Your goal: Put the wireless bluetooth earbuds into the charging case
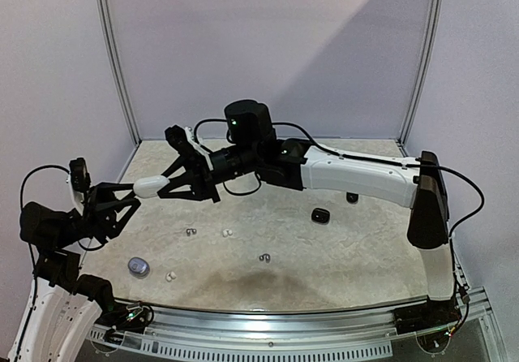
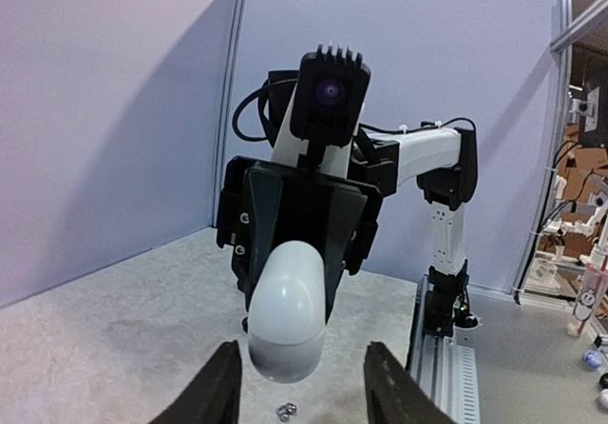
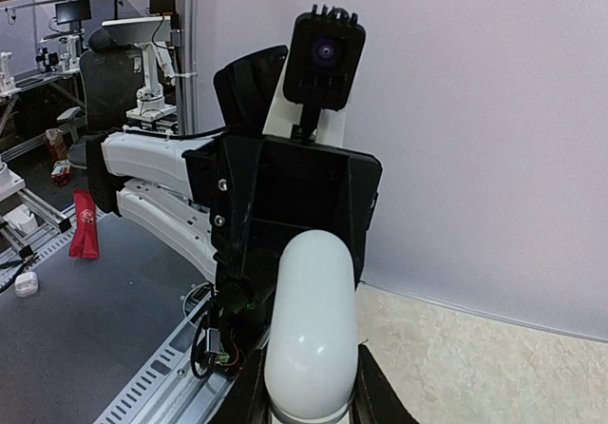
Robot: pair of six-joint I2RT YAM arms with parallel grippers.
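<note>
right pincer gripping white charging case, left pincer spread around its tip, earbuds scattered on table

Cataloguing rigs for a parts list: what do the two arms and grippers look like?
The right arm and left arm have white shells, black joints and loose black cables. The left gripper and right gripper are black, with two tapered fingers and a boxy camera above.

No text or number can be read, even on the case; distant lab gear seems too blurred.
</note>
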